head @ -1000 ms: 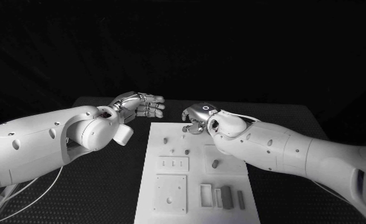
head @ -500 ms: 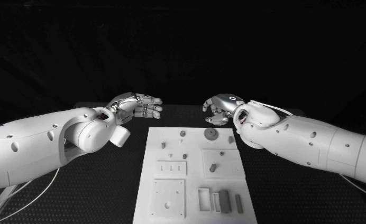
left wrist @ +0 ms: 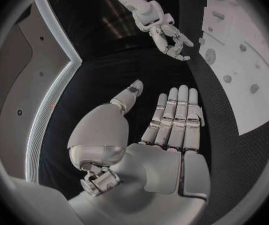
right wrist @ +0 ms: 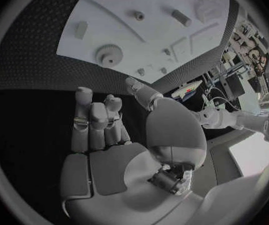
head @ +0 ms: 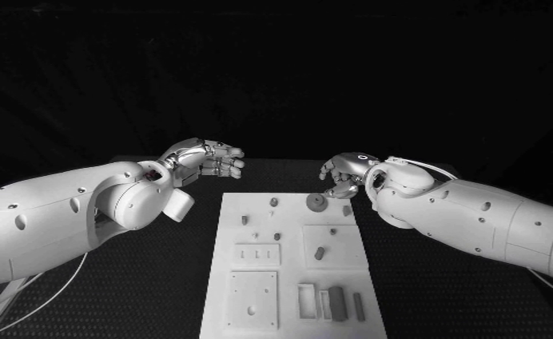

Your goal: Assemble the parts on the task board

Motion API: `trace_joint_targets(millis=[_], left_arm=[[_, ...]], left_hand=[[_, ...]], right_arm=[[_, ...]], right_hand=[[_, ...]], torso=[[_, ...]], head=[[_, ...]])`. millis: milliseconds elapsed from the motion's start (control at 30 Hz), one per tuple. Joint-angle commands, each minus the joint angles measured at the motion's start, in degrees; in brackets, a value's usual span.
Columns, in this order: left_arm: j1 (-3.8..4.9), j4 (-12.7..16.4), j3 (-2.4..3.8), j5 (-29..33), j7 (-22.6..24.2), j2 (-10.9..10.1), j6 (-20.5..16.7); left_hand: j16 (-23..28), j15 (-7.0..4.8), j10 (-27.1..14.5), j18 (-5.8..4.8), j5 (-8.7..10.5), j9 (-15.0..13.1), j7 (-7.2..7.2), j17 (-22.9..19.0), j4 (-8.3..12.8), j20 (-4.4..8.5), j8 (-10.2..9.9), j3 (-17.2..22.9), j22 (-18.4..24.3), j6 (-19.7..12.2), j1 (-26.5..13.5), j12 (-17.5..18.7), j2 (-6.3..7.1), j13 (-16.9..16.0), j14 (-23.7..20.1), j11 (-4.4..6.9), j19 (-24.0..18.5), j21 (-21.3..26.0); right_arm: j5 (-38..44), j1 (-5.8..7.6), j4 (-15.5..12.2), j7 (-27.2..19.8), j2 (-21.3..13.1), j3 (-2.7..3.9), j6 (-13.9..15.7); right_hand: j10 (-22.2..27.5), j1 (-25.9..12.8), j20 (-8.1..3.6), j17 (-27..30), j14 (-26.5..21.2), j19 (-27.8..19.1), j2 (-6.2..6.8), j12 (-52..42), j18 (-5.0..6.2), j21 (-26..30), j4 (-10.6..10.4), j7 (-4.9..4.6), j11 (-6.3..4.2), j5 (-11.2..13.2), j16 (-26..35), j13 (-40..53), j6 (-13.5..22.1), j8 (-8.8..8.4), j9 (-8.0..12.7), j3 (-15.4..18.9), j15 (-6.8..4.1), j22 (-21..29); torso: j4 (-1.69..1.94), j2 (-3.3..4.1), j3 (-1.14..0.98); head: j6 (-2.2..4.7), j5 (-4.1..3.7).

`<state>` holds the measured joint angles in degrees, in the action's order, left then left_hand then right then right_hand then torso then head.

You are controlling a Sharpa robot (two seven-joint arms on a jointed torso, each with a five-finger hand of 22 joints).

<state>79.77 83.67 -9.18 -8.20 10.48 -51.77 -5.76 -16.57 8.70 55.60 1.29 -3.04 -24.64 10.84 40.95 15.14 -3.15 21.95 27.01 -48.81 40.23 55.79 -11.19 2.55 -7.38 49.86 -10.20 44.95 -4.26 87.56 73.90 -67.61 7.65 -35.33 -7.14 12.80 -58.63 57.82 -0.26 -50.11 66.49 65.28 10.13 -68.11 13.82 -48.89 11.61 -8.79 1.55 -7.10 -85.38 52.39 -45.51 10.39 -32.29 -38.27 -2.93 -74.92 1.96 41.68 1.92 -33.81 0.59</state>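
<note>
one white task board [head: 288, 275] lay mid-table [head: 173, 307], one gear [head: 315, 201] at its 12 o'clock end. two hands hovered off it: left hand [head: 210, 158] at 10, right hand [head: 349, 175] at 2, fingers loose, both empty.

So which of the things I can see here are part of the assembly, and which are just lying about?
Belongs to the job:
task board
gear standing at the board's far end
small pegs on the board
bars at its near right
left hand, right hand, both empty

Just lying about:
black table
</note>
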Motion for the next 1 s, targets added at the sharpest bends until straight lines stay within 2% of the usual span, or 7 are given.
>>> trace_joint_targets(millis=[33,267,400,500,667,767,1000], left_arm=[[0.07,0.1,0.05,-0.6,-0.4,0.2,2.2],[0.06,-0.1,0.04,-0.6,-0.9,0.6,3.2],[0.05,-0.2,0.04,-0.6,-1.0,0.6,3.4],[0.05,-0.1,0.04,-0.6,-1.0,0.8,3.5],[0.05,0.2,0.04,-0.6,-1.3,0.8,3.5],[0.05,0.4,0.04,-0.6,-1.4,0.8,3.5],[0.05,0.5,0.04,-0.6,-1.5,0.8,3.6]], left_hand=[[0.4,0.19,-0.1,-0.31,0.21,0.2,2.09,0.0,0.1,-0.07,-0.4,-0.1,0.1,-0.4,-0.2,0.4,0.21,0.2,0.0,-0.21,-0.1,0.4],[0.6,0.3,-0.3,-0.38,0.21,0.3,2.21,-0.1,0.1,-0.14,-0.6,-0.2,0.3,-0.7,-0.4,0.7,0.3,0.2,-0.2,-0.32,-0.3,0.5],[0.8,0.37,-0.4,-0.43,0.21,0.4,2.34,-0.1,0.2,-0.19,-0.8,-0.3,0.4,-1.0,-0.5,0.9,0.41,0.3,-0.4,-0.41,-0.5,0.5],[0.8,0.38,-0.4,-0.43,0.21,0.4,2.36,-0.1,0.2,-0.21,-0.8,-0.3,0.4,-1.0,-0.5,0.9,0.41,0.3,-0.4,-0.43,-0.5,0.5],[1.0,0.44,-0.6,-0.45,0.21,0.5,2.47,0.0,0.1,-0.25,-0.9,-0.4,0.5,-1.3,-0.6,1.1,0.5,0.4,-0.5,-0.51,-0.7,0.5],[1.0,0.45,-0.6,-0.46,0.21,0.5,2.52,0.0,0.1,-0.27,-1.0,-0.4,0.5,-1.4,-0.6,1.1,0.5,0.4,-0.5,-0.55,-0.7,0.5],[1.1,0.47,-0.7,-0.46,0.21,0.5,2.55,0.0,0.1,-0.28,-1.0,-0.5,0.5,-1.4,-0.7,1.2,0.52,0.4,-0.5,-0.57,-0.7,0.5]], right_arm=[[2.1,-0.87,2.0,-1.0,1.2,-0.34,-0.9],[2.5,-2.38,5.3,-1.5,3.3,-0.69,-0.9],[2.5,-2.77,6.8,-1.8,4.5,-0.78,-0.5],[2.5,-3.33,8.1,-2.1,5.5,-0.9,-0.5],[2.2,-3.68,9.4,-2.4,6.4,-0.93,-0.5],[2.2,-3.73,10.0,-2.5,6.8,-0.94,-0.5],[2.2,-3.73,10.9,-2.5,7.0,-0.94,-0.9]], right_hand=[[2.4,0.1,0.07,0.1,-0.6,-0.6,1.02,-0.3,1.18,0.3,-0.8,-1.39,2.11,-0.1,0.3,-0.1,0.5,-0.96,0.5,-0.1,0.37,-1.1],[2.6,0.4,0.19,0.1,-0.8,-0.8,1.37,-0.6,1.18,0.3,-1.6,-1.57,2.29,-0.1,0.1,-0.2,1.6,-1.51,0.9,-0.3,0.56,-1.1],[2.6,0.5,0.15,0.0,-0.7,-0.6,1.27,-0.9,1.18,0.2,-1.9,-1.66,2.38,0.0,-0.2,-0.1,1.6,-1.43,1.0,-0.3,0.65,-1.2],[2.5,0.6,0.11,0.0,-0.6,-0.5,1.17,-1.1,1.18,0.0,-2.1,-1.69,2.42,0.0,-0.4,-0.1,1.5,-1.33,1.0,-0.2,0.69,-1.2],[2.5,0.7,0.06,0.0,-0.5,-0.4,0.87,-1.3,1.18,-0.1,-2.2,-1.69,2.42,0.0,-0.5,-0.1,1.2,-1.16,1.0,-0.1,0.71,-1.3],[2.5,0.7,0.03,0.0,-0.5,-0.4,0.62,-1.4,1.18,-0.2,-2.2,-1.68,2.41,0.0,-0.6,-0.1,1.0,-0.98,1.0,0.0,0.7,-1.3],[2.3,0.9,-0.08,0.0,-0.3,-0.3,-0.12,-1.8,1.18,-0.4,-2.0,-1.55,2.29,0.0,-0.9,-0.2,0.3,-0.55,1.0,0.3,0.6,-1.3]], torso=[[-0.13,0.0,-0.07],[0.29,0.17,-0.14],[0.22,0.24,-0.35],[0.35,0.26,-0.3],[0.5,0.39,-0.34],[0.62,0.53,-0.45],[0.58,0.43,-0.39]], head=[[0.16,-0.07],[-0.03,-0.37],[-0.1,-0.27],[-0.09,-0.53],[-0.47,-0.34],[-0.48,-0.48],[-0.71,-0.41]])
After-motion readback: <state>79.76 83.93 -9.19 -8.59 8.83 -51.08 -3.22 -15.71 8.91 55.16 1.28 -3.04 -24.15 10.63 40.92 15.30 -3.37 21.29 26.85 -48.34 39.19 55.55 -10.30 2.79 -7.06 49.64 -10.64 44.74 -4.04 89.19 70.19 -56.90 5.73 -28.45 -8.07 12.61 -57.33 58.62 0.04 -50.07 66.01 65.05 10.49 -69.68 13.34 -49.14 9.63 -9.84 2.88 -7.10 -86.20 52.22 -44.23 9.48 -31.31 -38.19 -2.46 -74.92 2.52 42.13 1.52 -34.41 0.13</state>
